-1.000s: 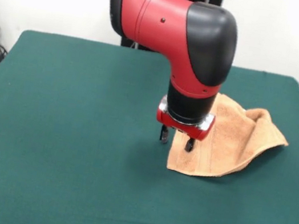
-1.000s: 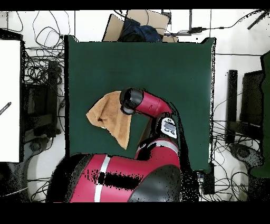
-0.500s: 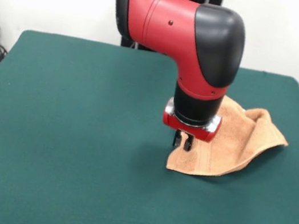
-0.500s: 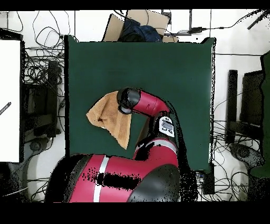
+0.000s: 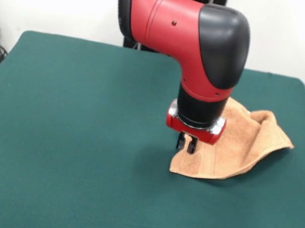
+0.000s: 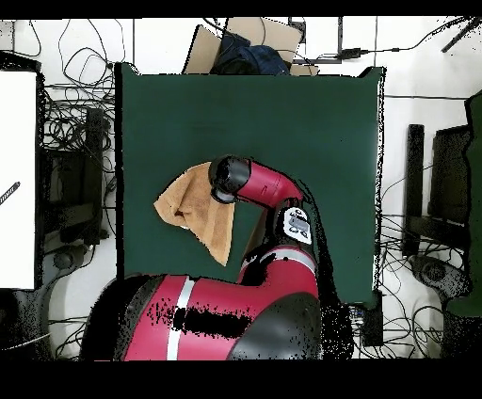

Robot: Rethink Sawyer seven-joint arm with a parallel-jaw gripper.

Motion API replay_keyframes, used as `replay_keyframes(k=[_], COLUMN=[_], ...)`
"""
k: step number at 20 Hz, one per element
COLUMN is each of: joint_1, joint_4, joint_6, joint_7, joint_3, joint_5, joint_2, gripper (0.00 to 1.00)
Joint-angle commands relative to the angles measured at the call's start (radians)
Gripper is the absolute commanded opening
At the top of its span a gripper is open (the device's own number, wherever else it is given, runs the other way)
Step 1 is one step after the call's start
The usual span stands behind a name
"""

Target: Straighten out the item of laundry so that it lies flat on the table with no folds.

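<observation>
Peach terry edge now pinched in my hand [image 5: 188,145].
Closed from a second ago onto the towel [image 5: 236,143], rumpled at the tabletop's [image 5: 66,134] right; next I judge a pull leftward to unfold.

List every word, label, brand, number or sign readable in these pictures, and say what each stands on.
None can be read.
The arm carries a small white panel in the overhead view: whatever marks it bears are too small to read.
The towel, the table and the gripper show no lettering in either view.
</observation>
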State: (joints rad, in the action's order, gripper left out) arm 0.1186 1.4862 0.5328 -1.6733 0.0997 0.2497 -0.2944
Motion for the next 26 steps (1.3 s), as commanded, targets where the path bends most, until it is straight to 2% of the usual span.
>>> replay_keyframes(k=[1,6,7,24,25,26], joint_1=[0.005,0.002,0.0,-0.008,-0.007,-0.009], joint_4=[-0.048,-0.049,-0.05,-0.049,-0.048,-0.049], joint_6=[-0.53,-0.522,-0.517,-0.492,-0.492,-0.491], joint_7=[-0.246,-0.248,-0.248,-0.241,-0.242,-0.244], joint_3=[-0.093,-0.09,-0.088,-0.077,-0.078,-0.076], joint_5=[-0.042,-0.038,-0.036,-0.033,-0.032,-0.03], joint_2=[0.332,0.332,0.332,0.323,0.323,0.323], gripper=[0.0,0.0,1.0,1.0,0.0,0.0])
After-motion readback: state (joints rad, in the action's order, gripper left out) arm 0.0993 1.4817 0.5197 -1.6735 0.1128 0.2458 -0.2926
